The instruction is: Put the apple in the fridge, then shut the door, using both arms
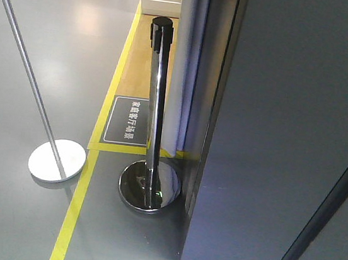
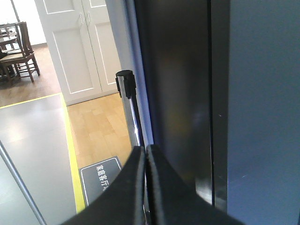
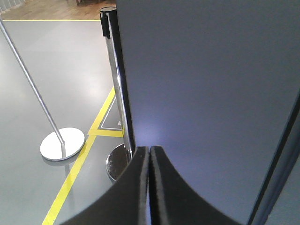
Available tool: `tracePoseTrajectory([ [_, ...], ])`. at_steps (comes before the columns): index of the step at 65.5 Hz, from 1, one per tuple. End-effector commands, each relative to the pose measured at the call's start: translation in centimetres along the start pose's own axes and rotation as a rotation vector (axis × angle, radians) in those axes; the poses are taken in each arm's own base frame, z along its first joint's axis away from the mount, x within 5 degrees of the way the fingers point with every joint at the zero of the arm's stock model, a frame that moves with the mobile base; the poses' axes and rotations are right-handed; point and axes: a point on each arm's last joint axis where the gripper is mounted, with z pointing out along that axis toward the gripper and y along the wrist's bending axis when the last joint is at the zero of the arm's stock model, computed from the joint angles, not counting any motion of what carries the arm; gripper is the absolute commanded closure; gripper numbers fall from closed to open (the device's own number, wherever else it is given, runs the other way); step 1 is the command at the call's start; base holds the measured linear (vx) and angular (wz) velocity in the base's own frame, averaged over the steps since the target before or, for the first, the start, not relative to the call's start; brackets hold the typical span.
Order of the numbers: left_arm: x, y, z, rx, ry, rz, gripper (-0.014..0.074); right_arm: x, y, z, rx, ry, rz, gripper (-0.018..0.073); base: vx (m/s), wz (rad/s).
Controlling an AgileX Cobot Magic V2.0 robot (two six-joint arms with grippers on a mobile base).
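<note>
The left gripper (image 2: 146,154) shows in the left wrist view as two black glossy fingers rising from the bottom edge. Their inner faces lie pressed together along a thin straight seam, with nothing between them. The fingers (image 2: 126,187) widen and curve outward toward the bottom of the picture, where they fill much of the lower edge.

The right gripper (image 3: 149,152) looks much the same in the right wrist view: two black fingers (image 3: 129,192) meet tip to tip along a narrow vertical line, closed with nothing held. They too flare out toward the bottom corners.

Neither arm appears in the front-facing view.
</note>
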Motion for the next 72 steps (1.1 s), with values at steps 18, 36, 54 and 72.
tracePoseTrajectory([
  [18, -0.7, 0.3, -0.1, -0.034, -0.083, 0.039, 0.0601, -1.3, -0.1, -0.3, 0.02, -0.076, 0.004, 0.0568, 0.0, 0.0],
  [36, 6.6, 1.1, -0.8, -0.195, 0.001, -0.084, 0.0601, -1.3, -0.1, -0.3, 0.02, -0.076, 0.004, 0.0568, 0.0, 0.0],
  [54, 11.7, 1.4, -1.4, -0.297, 0.041, -0.236, 0.0601, -1.3, -0.1, -0.3, 0.017, -0.07, 0.004, 0.0568, 0.0, 0.0],
  [72, 12.2, 1.5, -1.8, -0.331, 0.076, -0.23, 0.0601, -1.3, -0.1, -0.3, 0.017, -0.069, 0.004, 0.0568, 0.0, 0.0],
])
